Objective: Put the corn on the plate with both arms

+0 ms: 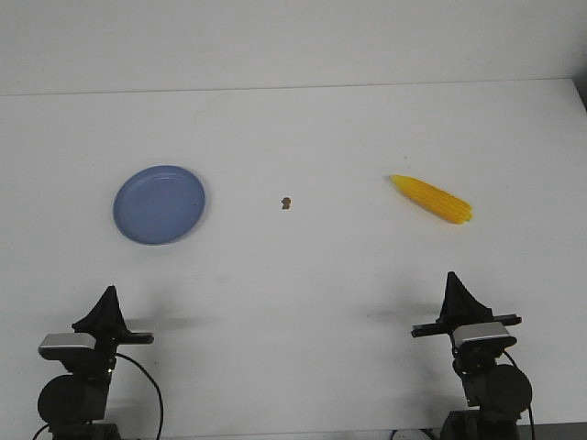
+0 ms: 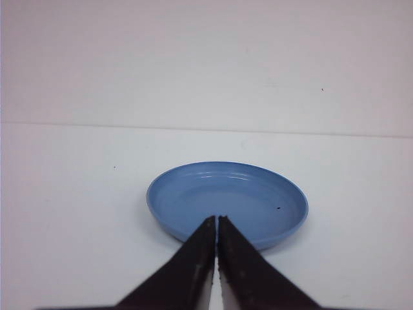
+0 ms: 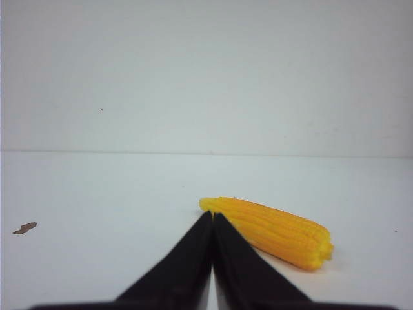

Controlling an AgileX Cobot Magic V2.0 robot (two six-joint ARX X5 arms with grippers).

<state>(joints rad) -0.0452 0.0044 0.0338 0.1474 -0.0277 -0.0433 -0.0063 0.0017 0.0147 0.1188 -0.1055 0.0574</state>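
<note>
Lying beyond the right tool (image 1: 455, 280): corn (image 1: 431, 199).

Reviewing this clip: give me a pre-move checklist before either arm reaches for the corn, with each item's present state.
1. Yellow tapered corn cob lies free on the white table, nothing on it: ok.
2. Round periwinkle-blue plate is empty and ready to receive: ok.
3. Right gripper open for a grasp: not ok, its jaws are shut.
4. Left gripper open: not ok, shut too.
5. Path between corn and plate free: not ok, a small brown speck lies between them.
6. Whether the speck is loose or a stain: cannot tell.
</note>
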